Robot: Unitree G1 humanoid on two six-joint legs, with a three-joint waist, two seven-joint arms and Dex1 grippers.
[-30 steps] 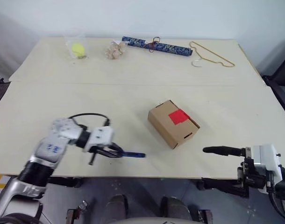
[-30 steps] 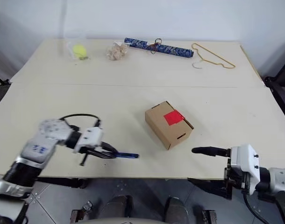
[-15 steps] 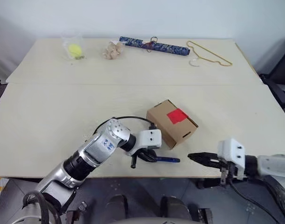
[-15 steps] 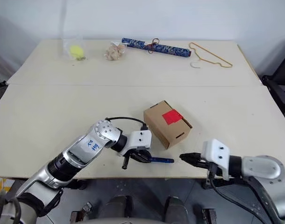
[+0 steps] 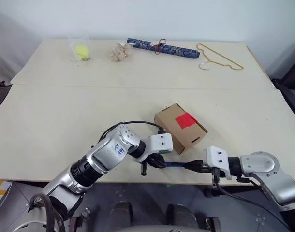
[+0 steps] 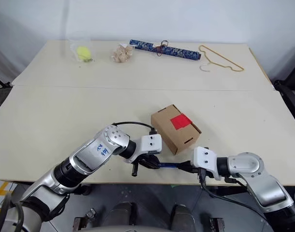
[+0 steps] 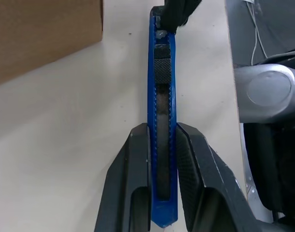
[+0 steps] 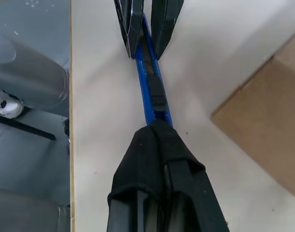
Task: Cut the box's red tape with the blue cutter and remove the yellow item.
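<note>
A plain brown rectangular cardboard box [image 5: 180, 128] is noted, with a bright red square tape patch [image 5: 185, 120] on its lid. A slim bright blue utility cutter [image 7: 161, 121] with a black ridged slider is recorded between black fingers [image 7: 133, 183]. A pale cream tabletop [image 5: 65, 121] is seen. A long dark blue roll [image 5: 163, 48] with a light pattern, a thin gold wire hanger [image 5: 219, 57], a yellow-green ball in clear plastic [image 5: 81, 50] and a beige knobbly bundle [image 5: 120, 52] are logged.
</note>
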